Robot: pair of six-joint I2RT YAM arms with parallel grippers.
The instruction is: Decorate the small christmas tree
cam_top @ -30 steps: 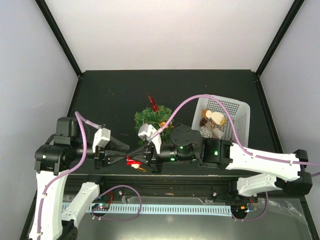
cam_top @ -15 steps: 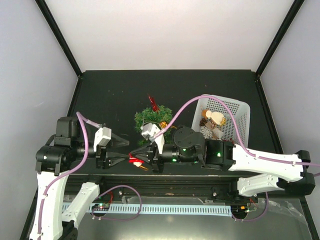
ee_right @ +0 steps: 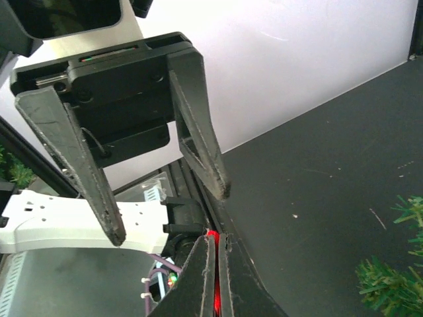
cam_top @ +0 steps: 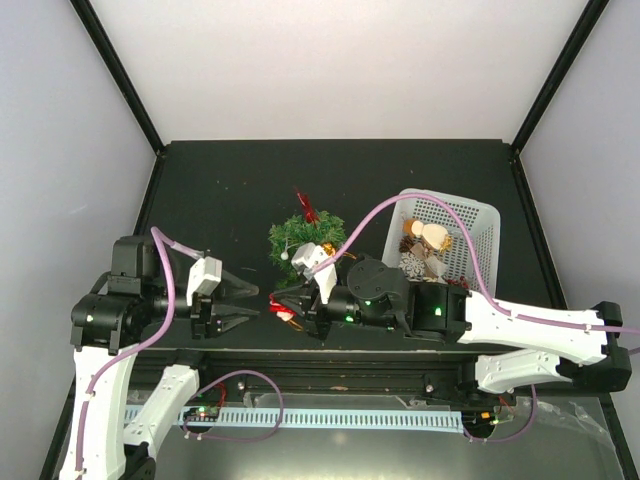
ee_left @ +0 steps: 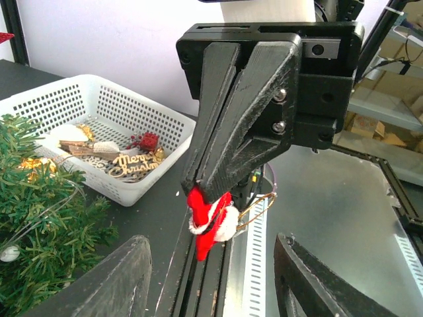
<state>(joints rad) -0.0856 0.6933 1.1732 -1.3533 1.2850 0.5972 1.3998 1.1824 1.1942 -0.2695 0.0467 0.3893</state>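
The small christmas tree (cam_top: pixel 305 238) stands mid-table with a red ornament on its far side; its branches also show in the left wrist view (ee_left: pixel 33 218) and the right wrist view (ee_right: pixel 396 277). My right gripper (cam_top: pixel 283 305) is shut on a red and white Santa ornament (cam_top: pixel 285 314) with a gold loop, just in front of the tree. The left wrist view shows that gripper (ee_left: pixel 205 188) pinching the ornament (ee_left: pixel 210 221). My left gripper (cam_top: pixel 260 301) is open and empty, its fingers spread just short of the ornament, facing the right gripper.
A white mesh basket (cam_top: pixel 478 225) with wooden and gold ornaments stands right of the tree; it also shows in the left wrist view (ee_left: pixel 99 99). Both grippers hang over the table, short of its near edge and rail (ee_left: pixel 254 264). Purple cables loop over both arms.
My left gripper has opened wider. My right gripper still holds the Santa ornament and has shifted slightly right, toward the tree.
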